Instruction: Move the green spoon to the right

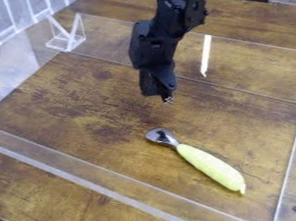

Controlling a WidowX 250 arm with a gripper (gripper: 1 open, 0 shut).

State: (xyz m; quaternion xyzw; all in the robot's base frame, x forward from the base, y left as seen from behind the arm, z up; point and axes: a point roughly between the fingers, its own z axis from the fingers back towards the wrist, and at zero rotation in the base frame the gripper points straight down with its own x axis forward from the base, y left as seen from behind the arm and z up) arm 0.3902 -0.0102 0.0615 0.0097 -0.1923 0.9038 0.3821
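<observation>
The green spoon [200,163] lies flat on the wooden table [70,101], its yellow-green handle pointing to the lower right and its metal bowl [161,137] toward the middle. My gripper [167,96] hangs from the black arm above and behind the spoon, a short way beyond the bowl, pointing steeply down. Its fingertips meet in a single point and nothing is between them. It does not touch the spoon.
Low clear acrylic walls [106,193] box in the work area. A clear plastic stand [63,34] sits at the back left, and a white upright strip [206,53] stands just behind the arm at the back right.
</observation>
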